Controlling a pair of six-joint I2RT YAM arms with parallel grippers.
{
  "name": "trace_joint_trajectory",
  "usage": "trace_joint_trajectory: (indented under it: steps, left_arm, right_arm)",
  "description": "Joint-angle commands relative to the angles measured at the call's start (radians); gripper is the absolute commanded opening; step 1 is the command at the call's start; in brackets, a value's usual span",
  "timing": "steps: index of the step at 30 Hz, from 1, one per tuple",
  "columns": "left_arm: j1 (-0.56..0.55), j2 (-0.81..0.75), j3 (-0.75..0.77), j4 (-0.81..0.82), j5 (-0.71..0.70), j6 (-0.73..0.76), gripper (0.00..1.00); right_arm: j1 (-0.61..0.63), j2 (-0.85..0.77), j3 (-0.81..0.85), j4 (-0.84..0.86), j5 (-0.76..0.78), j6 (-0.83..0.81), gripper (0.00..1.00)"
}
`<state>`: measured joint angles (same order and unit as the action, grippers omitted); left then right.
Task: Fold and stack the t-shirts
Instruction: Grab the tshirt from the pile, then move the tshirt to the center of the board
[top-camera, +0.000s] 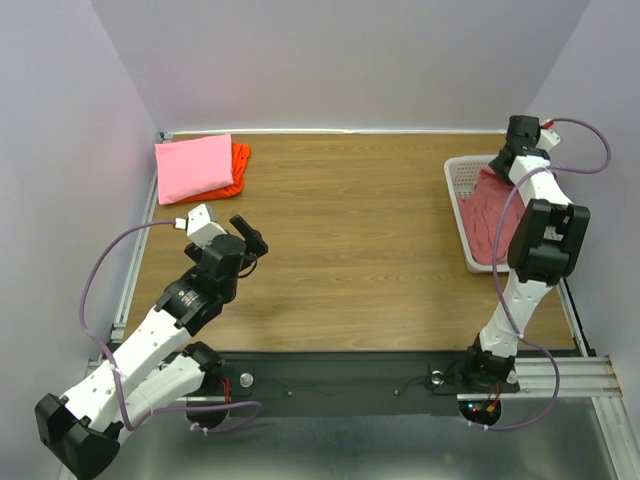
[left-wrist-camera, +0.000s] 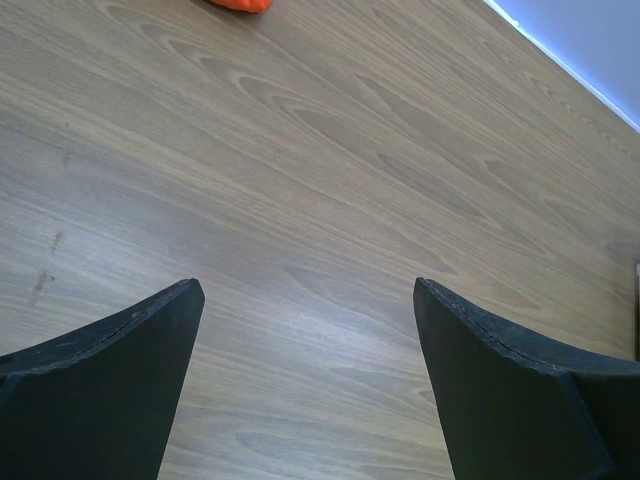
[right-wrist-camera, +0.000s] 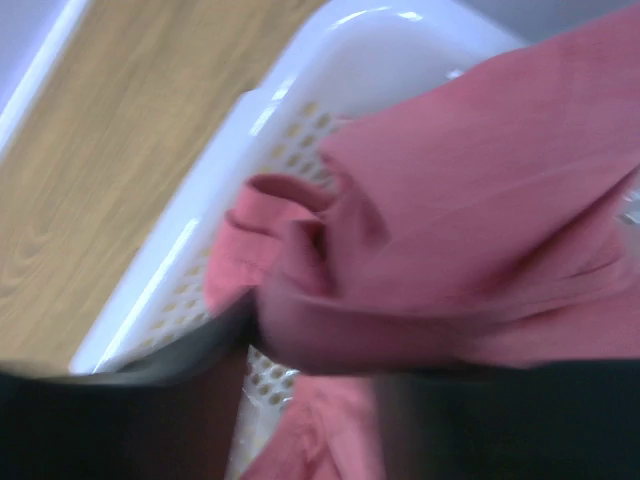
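Observation:
A folded bright pink t-shirt (top-camera: 195, 167) lies on an orange-red one (top-camera: 241, 163) at the far left of the table; a corner of the orange-red shirt (left-wrist-camera: 238, 4) shows in the left wrist view. A dusty rose-red t-shirt (top-camera: 487, 215) lies crumpled in the white mesh basket (top-camera: 458, 185) at the right. My right gripper (top-camera: 505, 160) is over the basket's far end. In the blurred right wrist view it (right-wrist-camera: 315, 365) is closing on a bunched fold of the rose-red shirt (right-wrist-camera: 480, 200). My left gripper (top-camera: 250, 240) is open and empty above bare wood (left-wrist-camera: 308, 290).
The basket's rim (right-wrist-camera: 190, 250) runs close beside the right fingers. Walls enclose the table at the back and on both sides. A metal rail (top-camera: 135, 260) runs along the left edge. The wooden table top (top-camera: 350, 230) lies between the stack and the basket.

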<state>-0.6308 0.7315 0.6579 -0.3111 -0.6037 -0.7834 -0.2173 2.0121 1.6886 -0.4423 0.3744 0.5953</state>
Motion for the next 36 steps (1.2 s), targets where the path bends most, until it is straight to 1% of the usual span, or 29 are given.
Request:
trace_joint_trajectory:
  steps: [1, 2, 3, 4, 6, 10, 12, 15, 16, 18, 19, 20, 21, 22, 23, 25, 26, 27, 29, 30, 32, 33, 36]
  left_arm:
    - [0.005, -0.014, -0.014, 0.024, -0.039, -0.002, 0.98]
    - [0.005, -0.012, -0.011, 0.024, -0.041, -0.002, 0.98]
    - [0.005, -0.015, -0.009, 0.024, -0.039, -0.002, 0.99]
    - [0.005, -0.015, -0.007, 0.024, -0.039, -0.002, 0.98]
    - [0.005, -0.020, -0.006, 0.024, -0.034, -0.004, 0.98]
    - [0.005, -0.029, -0.003, 0.021, -0.027, -0.010, 0.99]
    - [0.005, -0.030, 0.000, 0.017, -0.024, -0.014, 0.98]
    - [0.005, -0.040, 0.003, 0.017, -0.013, -0.025, 0.98]
    - [0.005, -0.044, 0.003, 0.015, -0.010, -0.027, 0.98]
    - [0.005, -0.050, 0.005, 0.015, -0.004, -0.027, 0.98]
    - [0.005, -0.053, 0.008, 0.015, -0.001, -0.030, 0.98]
    - [0.005, -0.056, 0.009, 0.014, 0.002, -0.028, 0.98]
    - [0.005, -0.060, 0.016, 0.012, 0.005, -0.027, 0.98]
    - [0.005, -0.064, 0.019, 0.010, 0.007, -0.027, 0.98]
    - [0.005, -0.066, 0.022, 0.010, 0.005, -0.027, 0.98]
    - [0.006, -0.072, 0.025, 0.010, -0.001, -0.028, 0.98]
    - [0.005, -0.072, 0.025, 0.012, -0.001, -0.028, 0.99]
    - [0.005, -0.073, 0.028, 0.017, -0.001, -0.025, 0.99]
    - [0.005, -0.070, 0.035, 0.012, 0.002, -0.022, 0.98]
    - [0.005, -0.069, 0.040, 0.007, 0.002, -0.022, 0.98]
    - [0.005, -0.070, 0.048, -0.019, -0.011, -0.025, 0.98]
    - [0.005, -0.073, 0.051, -0.029, -0.022, -0.040, 0.98]
    - [0.005, -0.086, 0.052, -0.062, -0.033, -0.063, 0.99]
  right_arm:
    - [-0.033, -0.016, 0.045, 0.007, 0.084, 0.004, 0.31]
    - [-0.033, -0.022, 0.043, 0.008, 0.095, 0.003, 0.23]
    - [-0.033, -0.038, 0.042, 0.007, 0.100, -0.008, 0.10]
    - [-0.033, -0.038, 0.042, 0.008, 0.095, -0.014, 0.05]
    - [-0.033, -0.078, 0.037, 0.008, 0.077, -0.023, 0.00]
    - [-0.033, -0.180, 0.052, 0.007, 0.032, -0.069, 0.00]
    - [-0.034, -0.258, 0.082, 0.007, 0.003, -0.084, 0.00]
    - [-0.033, -0.349, 0.152, 0.004, -0.133, -0.110, 0.00]
    - [-0.033, -0.367, 0.173, 0.004, -0.261, -0.118, 0.00]
    - [-0.030, -0.394, 0.230, -0.004, -0.395, -0.117, 0.00]
    - [-0.028, -0.412, 0.285, -0.007, -0.522, -0.098, 0.00]
    - [-0.027, -0.417, 0.316, -0.009, -0.585, -0.091, 0.00]
    - [-0.015, -0.418, 0.350, -0.025, -0.689, -0.086, 0.00]
    - [-0.001, -0.415, 0.435, -0.042, -0.737, -0.086, 0.00]
    - [0.015, -0.408, 0.474, -0.058, -0.787, -0.091, 0.00]
    - [0.100, -0.380, 0.590, -0.104, -0.904, -0.107, 0.00]
    - [0.145, -0.371, 0.630, -0.117, -0.920, -0.126, 0.00]
    - [0.250, -0.360, 0.661, -0.156, -0.913, -0.140, 0.00]
    - [0.353, -0.337, 0.716, -0.176, -0.861, -0.173, 0.00]
    - [0.430, -0.325, 0.730, -0.174, -0.858, -0.176, 0.00]
    - [0.496, -0.281, 0.790, -0.168, -0.859, -0.187, 0.00]
    - [0.551, -0.265, 0.810, -0.167, -0.865, -0.193, 0.01]
    - [0.613, -0.225, 0.818, -0.165, -0.893, -0.215, 0.02]
